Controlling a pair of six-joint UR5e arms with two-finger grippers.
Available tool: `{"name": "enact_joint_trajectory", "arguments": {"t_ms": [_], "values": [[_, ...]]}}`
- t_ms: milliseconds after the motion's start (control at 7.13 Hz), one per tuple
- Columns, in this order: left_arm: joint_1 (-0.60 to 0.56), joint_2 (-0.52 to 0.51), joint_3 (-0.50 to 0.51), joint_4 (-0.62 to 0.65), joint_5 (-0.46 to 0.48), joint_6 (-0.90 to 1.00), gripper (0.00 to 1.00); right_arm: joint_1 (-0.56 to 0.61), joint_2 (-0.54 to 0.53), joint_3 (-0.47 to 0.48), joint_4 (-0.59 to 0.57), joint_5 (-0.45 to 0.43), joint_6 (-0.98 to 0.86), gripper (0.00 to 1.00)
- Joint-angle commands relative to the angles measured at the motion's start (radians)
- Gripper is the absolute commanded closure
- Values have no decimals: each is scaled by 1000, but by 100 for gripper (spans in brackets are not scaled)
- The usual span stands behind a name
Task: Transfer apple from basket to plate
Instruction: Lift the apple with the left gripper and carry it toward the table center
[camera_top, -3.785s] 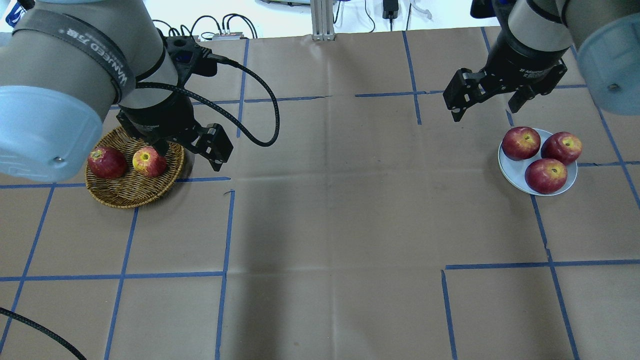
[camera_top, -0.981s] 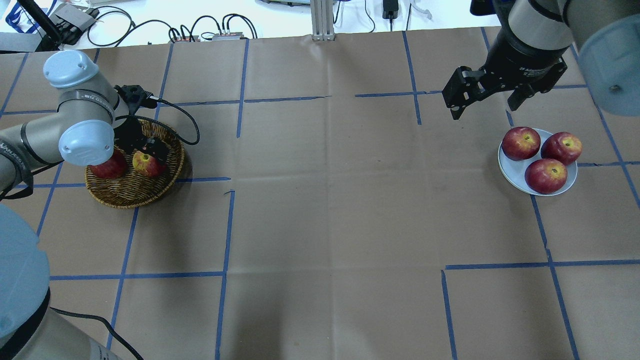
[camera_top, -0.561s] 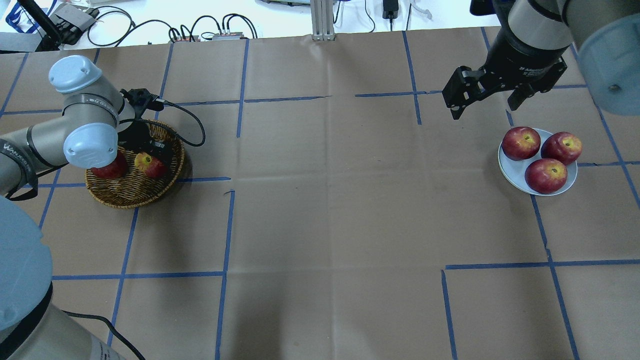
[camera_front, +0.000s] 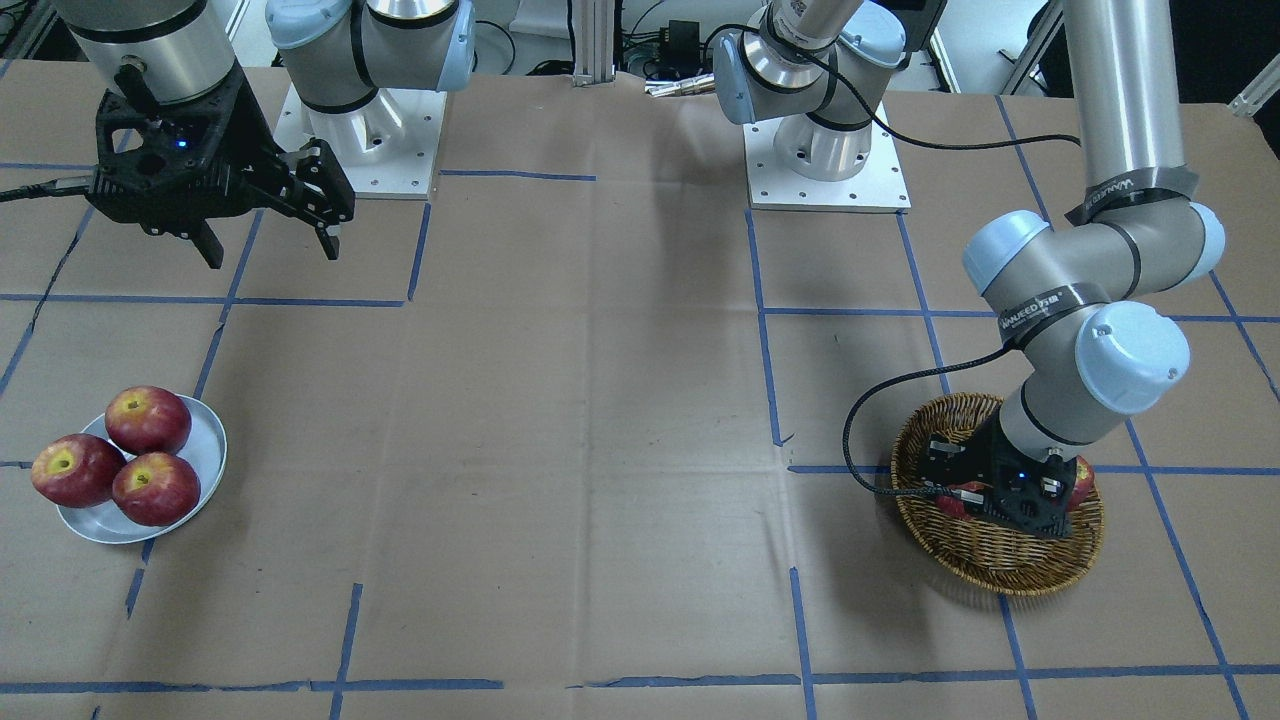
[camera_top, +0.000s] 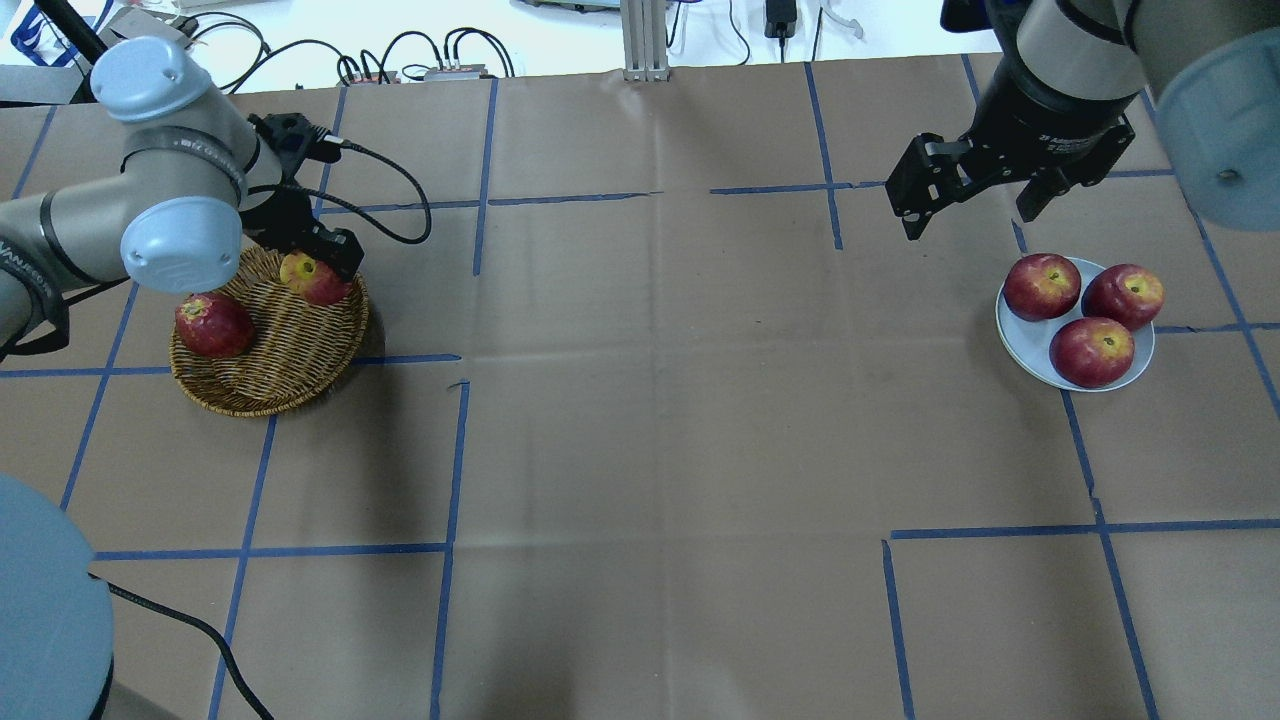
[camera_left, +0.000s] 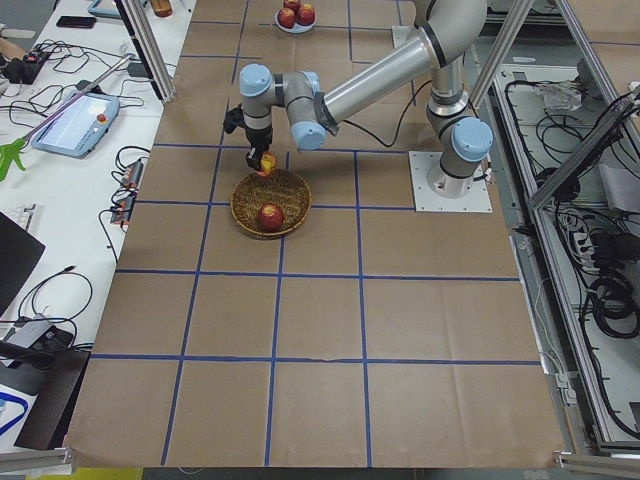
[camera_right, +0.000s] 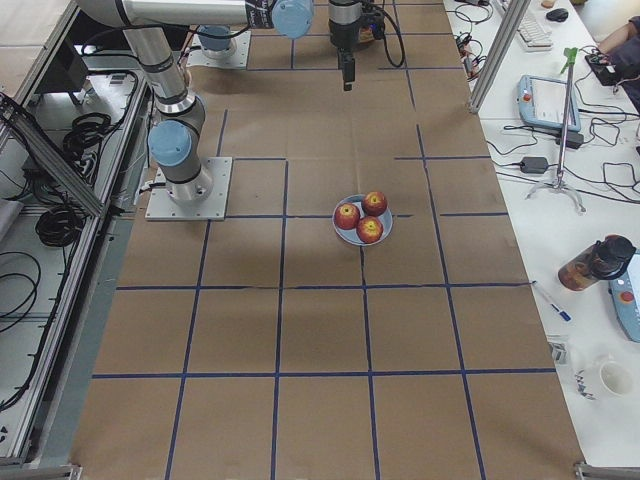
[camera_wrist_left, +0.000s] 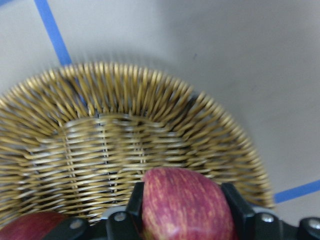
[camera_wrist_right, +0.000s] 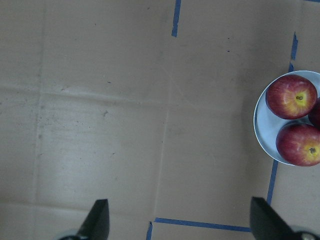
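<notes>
My left gripper (camera_top: 315, 270) is shut on the apple (camera_top: 311, 281), pinkish-red with a yellow patch, and holds it above the far right rim of the wicker basket (camera_top: 270, 375). In the left wrist view the apple (camera_wrist_left: 185, 205) sits between the two fingers with the basket (camera_wrist_left: 125, 130) below. The white plate (camera_top: 1022, 335) lies at the right side of the table with three deep-red apples on it. My right gripper (camera_top: 970, 225) is open and empty, hovering beyond the plate's left side. The plate also shows in the right wrist view (camera_wrist_right: 261, 127).
A darker red apple (camera_top: 213, 324) lies in the left part of the basket. The left arm's black cable (camera_top: 400, 210) loops beyond the basket. Blue tape lines cross the brown table cover. Cables and a metal post stand at the far edge.
My left gripper went down into the basket, shut on the streaky apple and has lifted it up toward the far rim. The right arm has not moved.
</notes>
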Motion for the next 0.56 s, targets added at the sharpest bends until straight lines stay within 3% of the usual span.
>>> {"name": "enact_joint_trajectory", "arguments": {"t_ms": [0, 421], "values": [[-202, -1, 72, -69, 4, -303, 58, 0, 0, 0, -1, -5, 1, 0], [-440, -84, 74, -48, 2, -606, 58, 0, -2, 0, 1, -8, 1, 0]]}}
